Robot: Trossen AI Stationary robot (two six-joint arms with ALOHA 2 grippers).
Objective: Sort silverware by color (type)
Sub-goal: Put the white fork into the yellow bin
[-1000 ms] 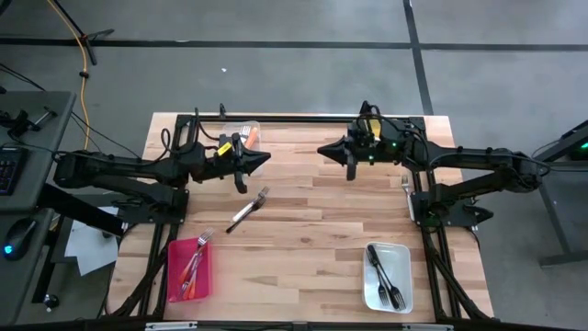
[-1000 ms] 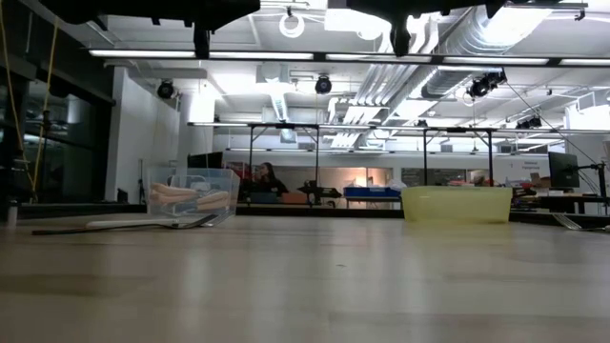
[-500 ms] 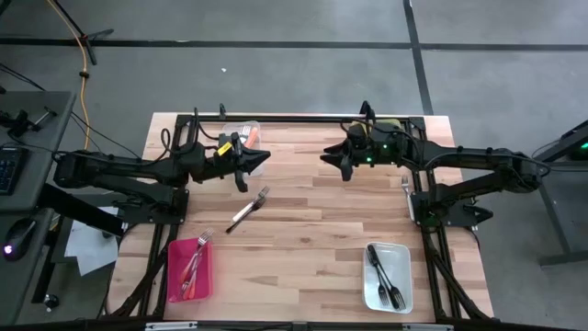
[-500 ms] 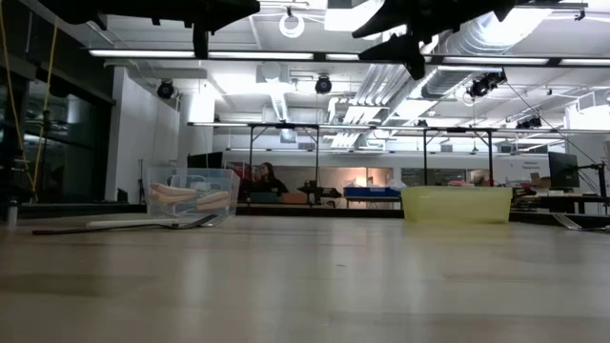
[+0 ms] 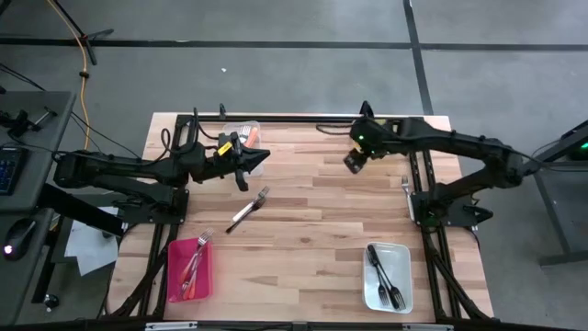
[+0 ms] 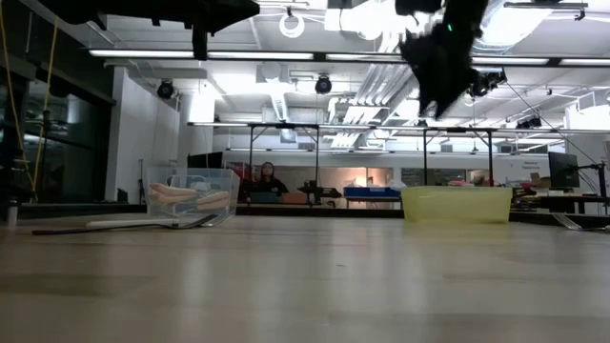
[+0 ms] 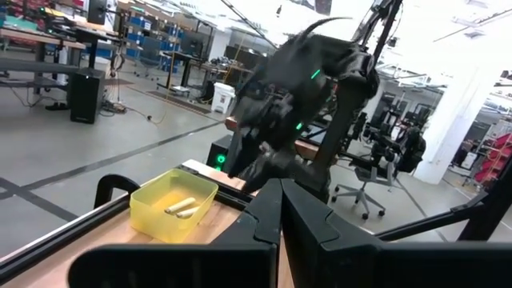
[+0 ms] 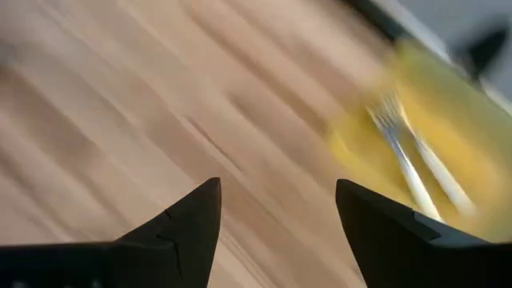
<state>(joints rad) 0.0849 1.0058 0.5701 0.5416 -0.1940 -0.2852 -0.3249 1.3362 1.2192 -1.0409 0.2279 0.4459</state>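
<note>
Right gripper (image 8: 272,220), fingers apart and empty, hangs near the far yellow bin (image 8: 436,152); left gripper (image 7: 280,212) shut, empty

Overhead looks straight down, low camera skims level across; both share the yellow bin (image 6: 457,204) with both wrist cameras.

Left gripper (image 7: 280,212) fingers together, yellow bin (image 7: 173,206) holding 2 utensils (image 7: 183,208)

Smooth pale wooden table (image 5: 303,239)
</note>
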